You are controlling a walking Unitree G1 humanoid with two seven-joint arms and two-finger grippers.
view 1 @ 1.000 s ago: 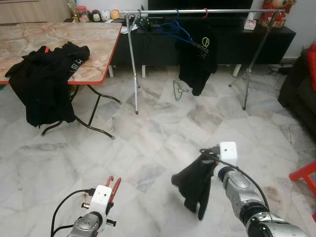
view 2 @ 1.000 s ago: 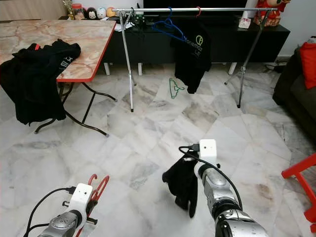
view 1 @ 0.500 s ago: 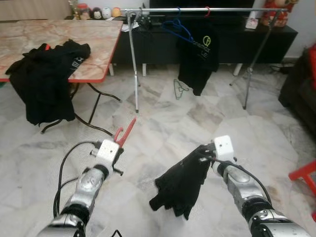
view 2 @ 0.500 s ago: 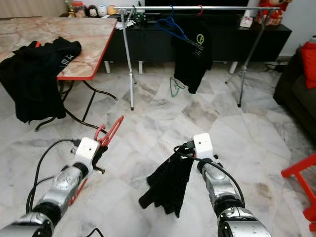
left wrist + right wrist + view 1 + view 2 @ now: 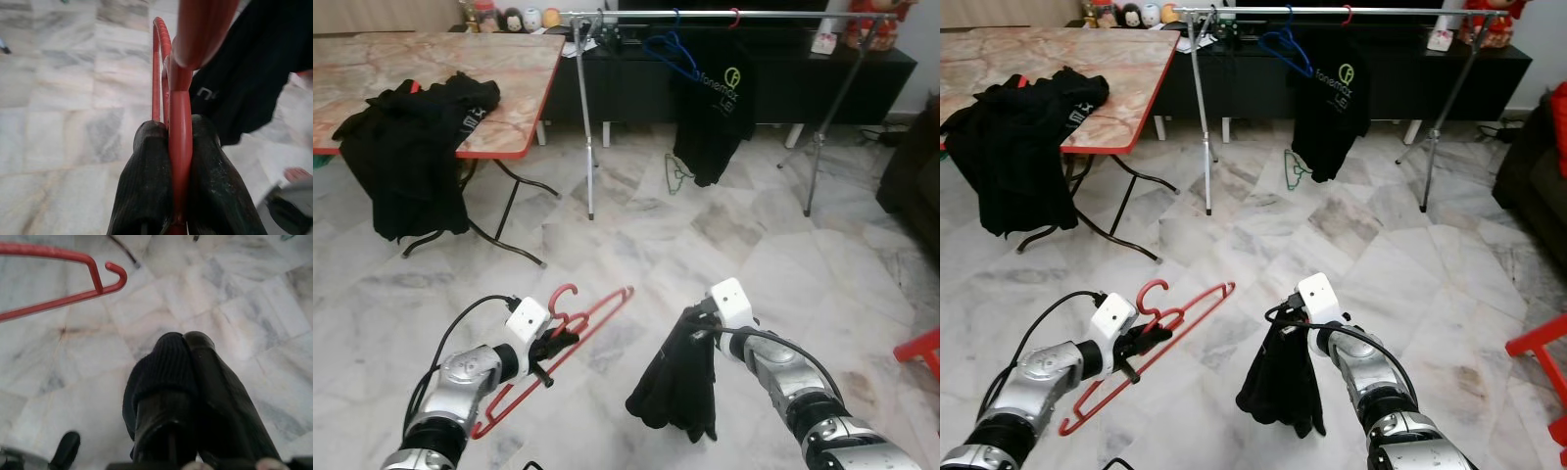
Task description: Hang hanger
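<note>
Left hand (image 5: 558, 342) at lower left clenches your red hanger (image 5: 570, 338); right hand (image 5: 698, 320) grips a black garment (image 5: 677, 387) at lower centre. You probably must dress the hanger next, then reach the rail (image 5: 734, 14) at top.

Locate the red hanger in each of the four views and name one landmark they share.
Left eye view: red hanger, lower left, in the left gripper.
Right eye view: lower left.
Left wrist view: centre, between the jaws.
Right wrist view: its hook, upper left.
Shared landmark: the black garment hanging from the right gripper.
</note>
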